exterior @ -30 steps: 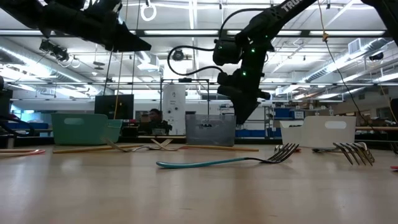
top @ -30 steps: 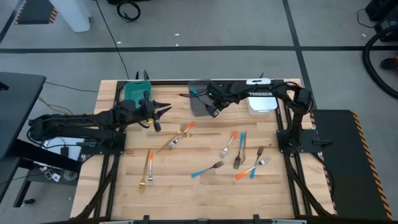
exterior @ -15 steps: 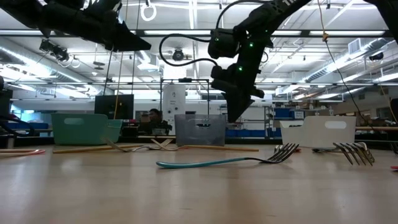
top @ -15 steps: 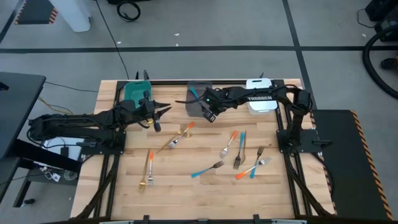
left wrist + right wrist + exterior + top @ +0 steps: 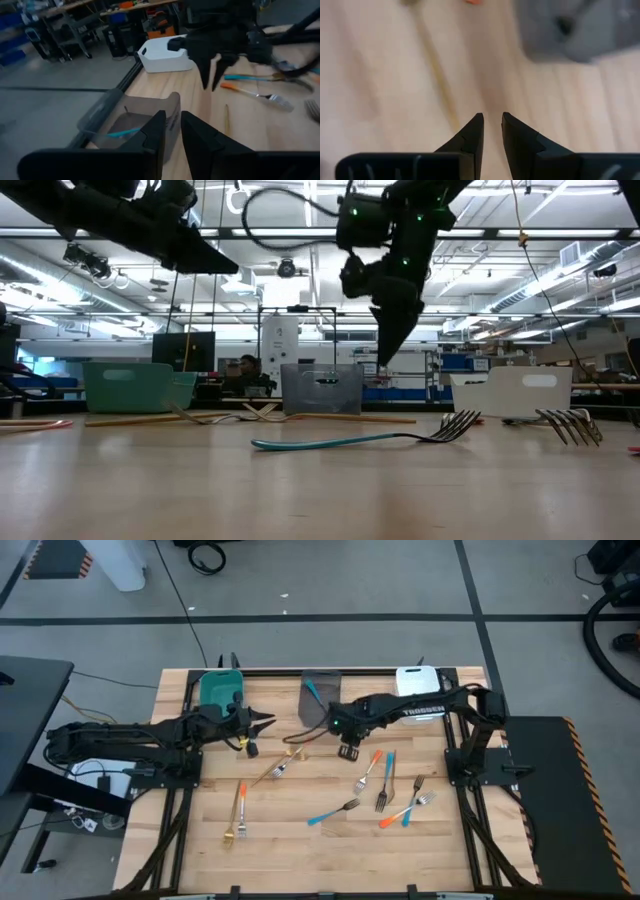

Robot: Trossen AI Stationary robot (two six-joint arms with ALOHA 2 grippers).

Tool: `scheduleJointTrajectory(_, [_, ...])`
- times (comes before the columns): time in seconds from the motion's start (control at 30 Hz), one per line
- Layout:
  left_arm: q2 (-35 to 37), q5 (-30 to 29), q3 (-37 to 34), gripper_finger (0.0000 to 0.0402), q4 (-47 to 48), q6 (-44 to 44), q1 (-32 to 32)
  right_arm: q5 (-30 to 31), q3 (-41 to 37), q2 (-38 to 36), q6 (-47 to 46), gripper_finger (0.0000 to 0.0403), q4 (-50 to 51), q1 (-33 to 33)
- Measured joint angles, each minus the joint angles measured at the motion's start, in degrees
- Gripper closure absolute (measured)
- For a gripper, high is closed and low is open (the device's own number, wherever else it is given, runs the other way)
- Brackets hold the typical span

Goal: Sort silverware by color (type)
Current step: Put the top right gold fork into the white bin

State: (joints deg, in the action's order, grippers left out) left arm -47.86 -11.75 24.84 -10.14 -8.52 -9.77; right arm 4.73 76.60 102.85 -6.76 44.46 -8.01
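Forks scattered across table
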Motion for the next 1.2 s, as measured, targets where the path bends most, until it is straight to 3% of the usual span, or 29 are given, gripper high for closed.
scheduleJointTrajectory(0.37, [0.0,1.7,0.0,0.0333,8.0,13.9,2.0,-2.9,-1.7,0.0,4.3,0.0326,-16.4,3.5])
scheduleJointTrajectory(0.83, [0.0,1.3,0.0,0.0333,9.9,17.3,3.7,-2.9,-13.4,0.2,6.5,0.0326,-39.4,3.5])
scheduleJointTrajectory(1.2, [0.0,-1.6,0.0,0.0333,7.8,17.1,3.4,-3.1,-11.2,5.9,6.5,0.0326,-43.2,3.5])
